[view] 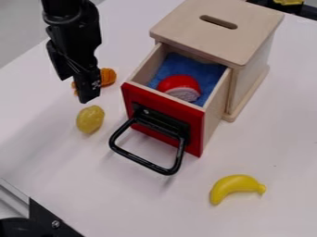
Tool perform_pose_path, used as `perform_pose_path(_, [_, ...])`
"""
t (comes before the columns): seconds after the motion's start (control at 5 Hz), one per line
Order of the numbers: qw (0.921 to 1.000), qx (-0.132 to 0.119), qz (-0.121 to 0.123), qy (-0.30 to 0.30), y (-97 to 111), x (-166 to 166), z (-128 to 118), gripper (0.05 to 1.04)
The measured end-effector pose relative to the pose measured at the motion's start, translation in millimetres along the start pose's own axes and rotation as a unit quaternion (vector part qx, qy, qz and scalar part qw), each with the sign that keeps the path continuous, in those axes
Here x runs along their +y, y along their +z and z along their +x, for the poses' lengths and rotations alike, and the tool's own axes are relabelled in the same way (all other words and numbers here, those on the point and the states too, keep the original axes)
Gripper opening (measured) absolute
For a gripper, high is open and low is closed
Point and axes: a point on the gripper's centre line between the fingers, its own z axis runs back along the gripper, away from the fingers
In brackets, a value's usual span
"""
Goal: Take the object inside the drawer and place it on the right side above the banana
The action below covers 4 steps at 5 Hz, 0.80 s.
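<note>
Your end effector hangs open and empty beside the drawer, which is pulled out, presumably so you can reach the red toy on its blue cloth from above.

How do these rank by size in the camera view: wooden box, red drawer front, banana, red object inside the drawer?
Wooden box
Red drawer front
Banana and red object: too alike to rank
</note>
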Motion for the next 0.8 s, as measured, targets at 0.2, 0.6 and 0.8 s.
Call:
perform_pose_path(0.2, [0.9999, 0.01, -0.009, 0.0, -6, -4, -4, 1.001])
perform_pose_path(0.6, [0.9997, 0.006, -0.005, -0.023, 6, -5, -7, 1.001])
perform_pose_path(0.8, [0.9973, -0.038, -0.023, -0.058, 27, -13, -1, 1.001])
